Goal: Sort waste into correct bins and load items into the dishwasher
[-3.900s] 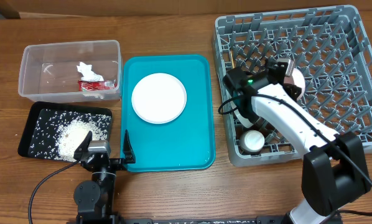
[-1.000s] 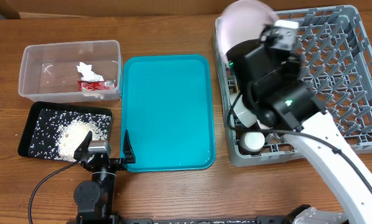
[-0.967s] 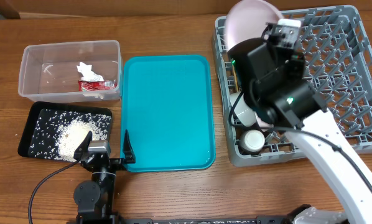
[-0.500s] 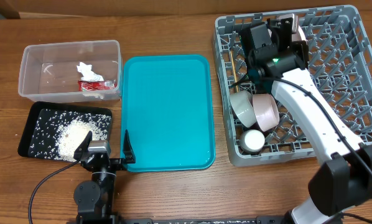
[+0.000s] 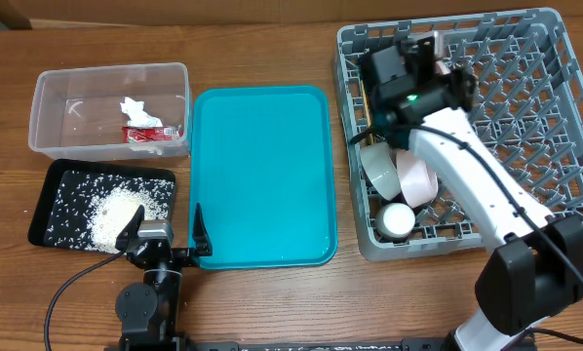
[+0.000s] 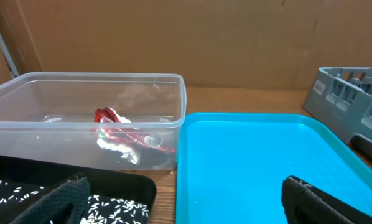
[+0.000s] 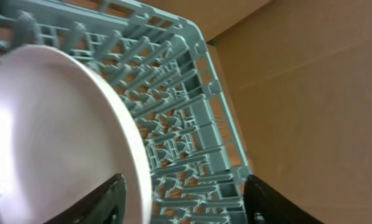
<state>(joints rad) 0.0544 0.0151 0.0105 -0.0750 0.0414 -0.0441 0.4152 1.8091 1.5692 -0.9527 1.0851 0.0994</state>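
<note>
Plate: the round white plate [image 7: 49, 137] stands on its edge among the pegs in the far left part of the large square grey plastic dish rack [image 5: 535, 107]. Its broad face is turned sideways, not up.
Plate axis: in the right wrist view its rim sweeps in an arc from upper left down to bottom centre. From overhead it is almost all hidden under the arm.
Right gripper: the right gripper [image 7: 185, 190] hangs over the plate with its jaws wide. The rim sits just beside one finger and well clear of the other, so nothing is clamped.
Left gripper: the left gripper [image 6: 185, 183] is held in the air at the near edge of the table, by the near left corner of the large teal plastic tray [image 5: 262, 175]. Its jaws are spread wide and hold nothing.
Other dishes: a small white bowl [image 5: 377, 164] and a small pale pink bowl [image 5: 418, 177] lie on their sides, touching, in the near left of the rack. A small white cup [image 5: 399, 220] sits at the corner nearest them.
Clear tub: the clear plastic rectangular tub [image 5: 53, 97], far left, holds the red crinkled snack wrapper [image 5: 150, 133] and the crumpled white tissue [image 5: 134, 106].
Black tray: the shallow black rectangular tray [image 5: 67, 185], just near of the tub, holds loose white rice grains [image 5: 116, 214].
Surface: a brown wooden table [image 5: 408, 302] with visible grain.
Room: a plain brown board [image 6: 236, 43] rises behind the table.
</note>
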